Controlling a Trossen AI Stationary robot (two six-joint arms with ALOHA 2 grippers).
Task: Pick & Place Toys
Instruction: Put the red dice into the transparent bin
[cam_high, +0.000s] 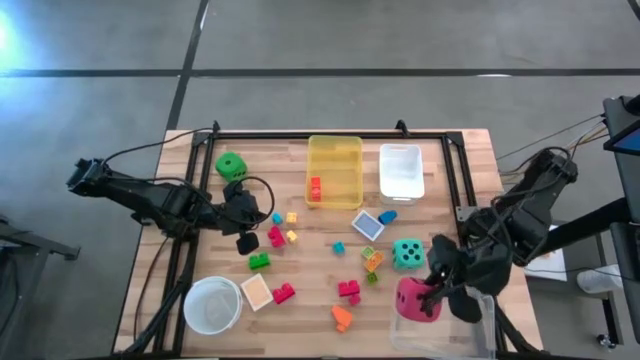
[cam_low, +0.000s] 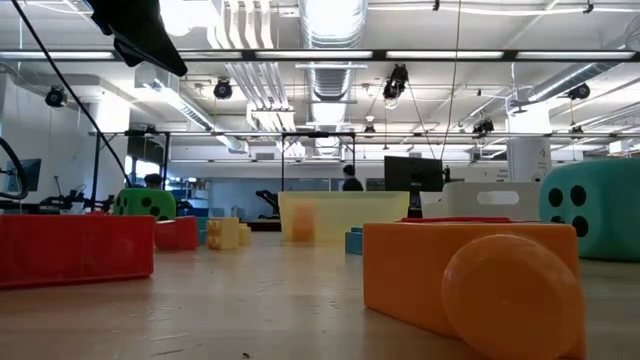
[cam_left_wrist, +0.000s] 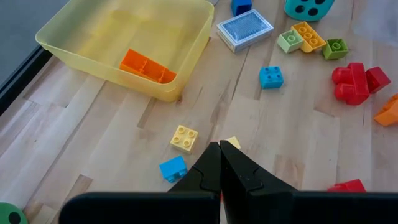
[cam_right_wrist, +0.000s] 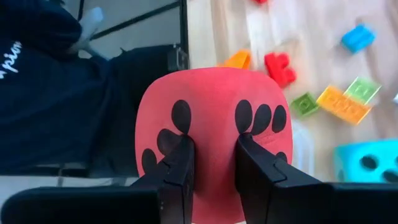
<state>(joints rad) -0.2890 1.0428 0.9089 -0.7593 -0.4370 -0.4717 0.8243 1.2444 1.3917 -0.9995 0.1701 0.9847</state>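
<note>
Risk of slip: right gripper (cam_right_wrist: 212, 165) pinching a fold of soft pink die (cam_right_wrist: 214, 130) over clear bin (cam_high: 478, 318); could pop free. Left gripper (cam_left_wrist: 220, 168) closed, empty, above blocks.

Grey floor (cam_high: 400, 40) with dark seams; open ceiling (cam_low: 330, 40) with ducts, strip lights (cam_low: 400, 58); distant monitor (cam_low: 412, 173).

Block (cam_high: 315, 189) inside bin (cam_high: 335, 150)
</note>
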